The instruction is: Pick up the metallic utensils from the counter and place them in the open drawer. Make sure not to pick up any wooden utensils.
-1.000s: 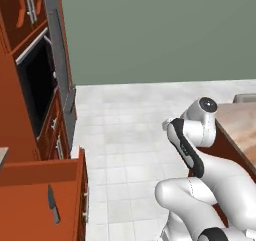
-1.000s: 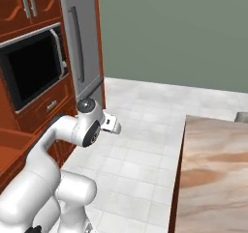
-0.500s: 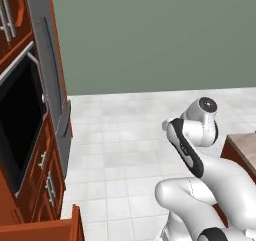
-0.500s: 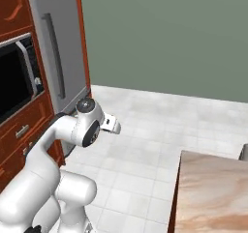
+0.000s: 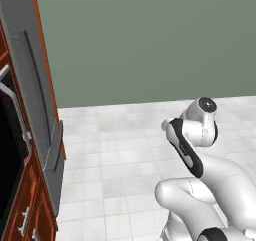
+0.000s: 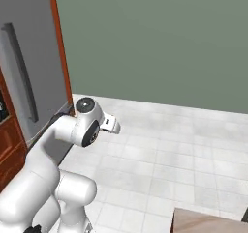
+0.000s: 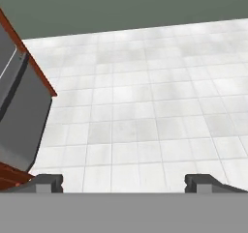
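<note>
Swinging right with the base, both base cameras have left the open drawer with the knife lying in it, which sat at the near left a second ago; the oven has slid to the left edge and the tall grey refrigerator now fills that side. So the whole picture has shifted, and nothing suggests the things themselves have moved.

In the hand view the gripper is released, its two dark tips standing wide apart with only floor between them, holding nothing. A bare corner of the pinkish marble worktop shows at the near right of the right base view; no utensil lies on that corner.

By my judgement the robot is travelling back for the dark metal spoon. It would do well to keep the arm tucked until the slab is squarely ahead, then check the spoon's colour so as not to take a wooden one.

Pale grey floor tiles run to a plain green-grey wall at the far side.
</note>
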You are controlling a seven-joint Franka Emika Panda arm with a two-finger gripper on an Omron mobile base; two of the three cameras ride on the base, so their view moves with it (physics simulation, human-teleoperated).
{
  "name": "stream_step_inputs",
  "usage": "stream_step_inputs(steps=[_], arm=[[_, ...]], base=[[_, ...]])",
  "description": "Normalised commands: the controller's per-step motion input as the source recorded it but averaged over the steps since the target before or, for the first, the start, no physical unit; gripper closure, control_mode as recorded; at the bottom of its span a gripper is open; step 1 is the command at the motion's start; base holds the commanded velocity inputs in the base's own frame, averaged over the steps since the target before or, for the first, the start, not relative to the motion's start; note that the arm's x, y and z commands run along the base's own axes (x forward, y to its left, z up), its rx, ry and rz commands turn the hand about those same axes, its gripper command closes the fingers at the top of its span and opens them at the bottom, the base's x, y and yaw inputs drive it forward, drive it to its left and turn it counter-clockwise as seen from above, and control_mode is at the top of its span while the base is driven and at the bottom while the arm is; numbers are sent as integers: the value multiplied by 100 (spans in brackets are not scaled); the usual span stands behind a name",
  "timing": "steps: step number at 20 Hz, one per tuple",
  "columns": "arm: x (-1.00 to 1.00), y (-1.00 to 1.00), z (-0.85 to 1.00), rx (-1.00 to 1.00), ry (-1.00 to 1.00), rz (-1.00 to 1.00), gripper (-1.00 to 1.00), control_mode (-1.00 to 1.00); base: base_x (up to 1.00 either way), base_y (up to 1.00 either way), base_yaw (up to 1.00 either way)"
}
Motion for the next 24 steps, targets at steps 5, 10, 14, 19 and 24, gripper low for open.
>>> stream_step_inputs(steps=[5,10,14,19,24], arm=[[0,0,0,0,0,0,-100,100],[0,0,0,0,0,0,-100,100],[0,0,0,0,0,0,-100,100],[0,0,0,0,0,0,-100,100],[0,0,0,0,0,0,-100,100]], base=[[100,-14,-17],[100,-15,-26],[100,-24,-28],[100,-26,-31],[100,-26,-38]])
